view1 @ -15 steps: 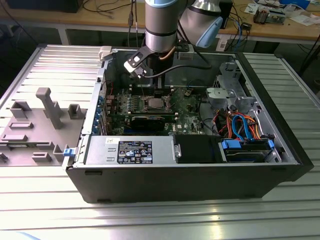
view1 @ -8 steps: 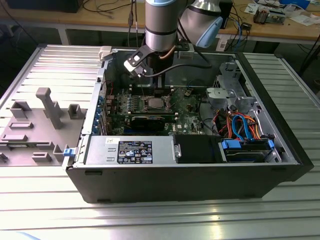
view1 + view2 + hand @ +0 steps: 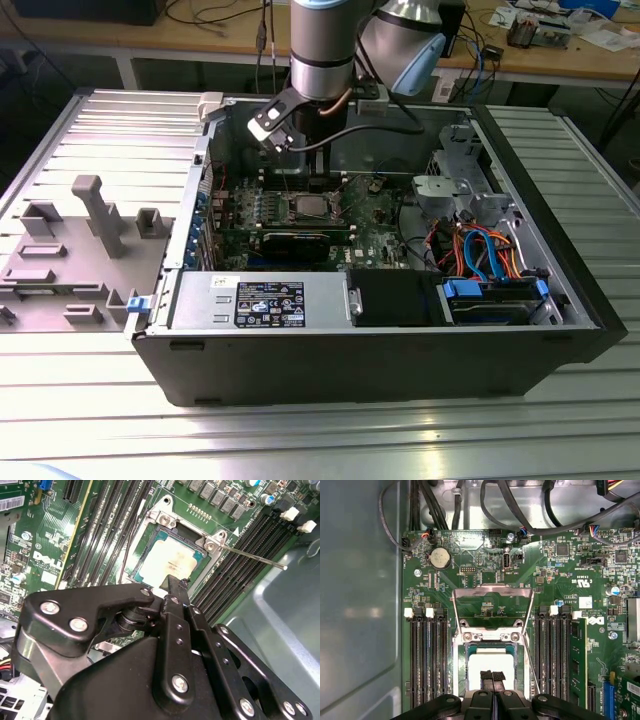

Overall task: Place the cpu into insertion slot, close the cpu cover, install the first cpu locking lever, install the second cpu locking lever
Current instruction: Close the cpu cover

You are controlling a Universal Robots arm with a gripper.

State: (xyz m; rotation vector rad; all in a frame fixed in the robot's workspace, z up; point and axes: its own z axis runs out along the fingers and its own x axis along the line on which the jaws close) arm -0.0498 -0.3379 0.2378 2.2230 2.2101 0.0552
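The cpu [image 3: 490,661] lies with its flat silver top up inside the insertion slot [image 3: 466,655] on the green board; it also shows in the second wrist view [image 3: 167,560]. The cpu cover [image 3: 492,587] is swung open beyond the slot, and green board shows through its square opening. My gripper [image 3: 491,676] hangs just over the cpu's near edge with its dark pads pressed together, shut on nothing that I can see. In the exterior view the gripper [image 3: 312,188] is down inside the case above the socket [image 3: 305,207]. A thin locking lever [image 3: 250,557] sticks out free beside the slot.
Narrow memory slots [image 3: 425,660] run on both sides of the socket. A long black expansion card [image 3: 295,240], the power supply [image 3: 260,300] and a drive cage with coloured cables [image 3: 490,270] fill the case. A grey fixture [image 3: 90,215] stands at the exterior view's left.
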